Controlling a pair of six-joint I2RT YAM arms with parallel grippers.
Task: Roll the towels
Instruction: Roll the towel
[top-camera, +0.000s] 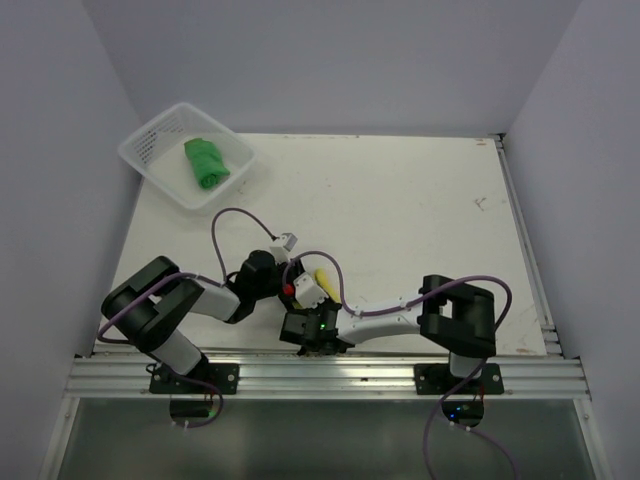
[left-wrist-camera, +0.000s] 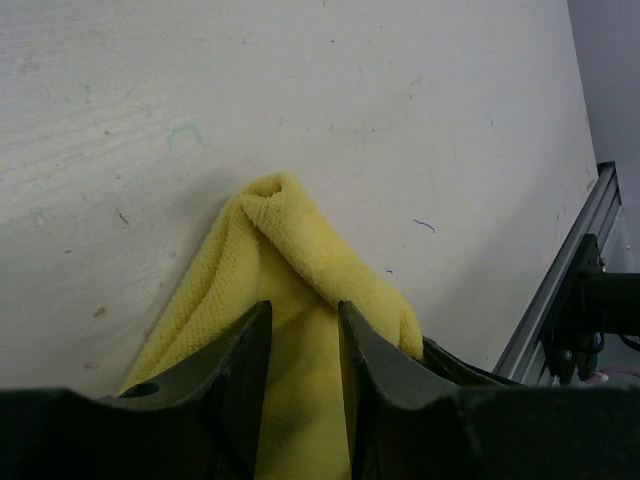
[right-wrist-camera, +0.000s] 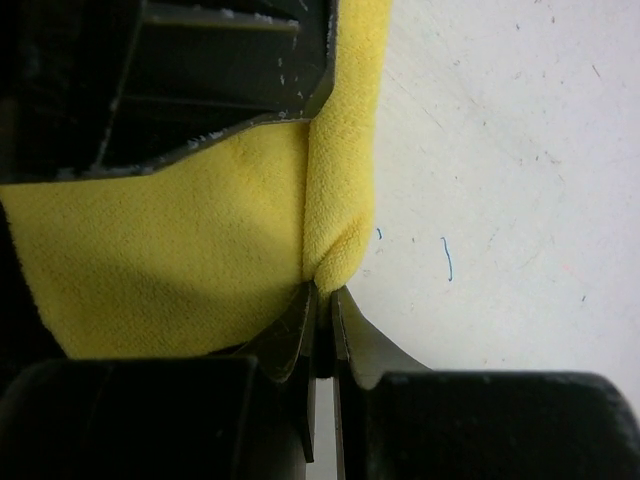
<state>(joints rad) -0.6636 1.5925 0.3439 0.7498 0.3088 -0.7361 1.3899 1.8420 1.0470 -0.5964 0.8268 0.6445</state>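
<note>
Where both arms fold inward low over the desk's (top-camera: 400, 200) near edge, the yellow towel (left-wrist-camera: 290, 260) lies bunched between them, close in at twelve o'clock. The left fingers (left-wrist-camera: 245, 360) stand narrow over the cloth, not gripping it. The right fingers (right-wrist-camera: 355, 340) are almost together, nipping its folded edge. Far off at ten o'clock the green towel (top-camera: 206, 162) sits rolled in a white basket (top-camera: 150, 150), with pale walls beyond.
</note>
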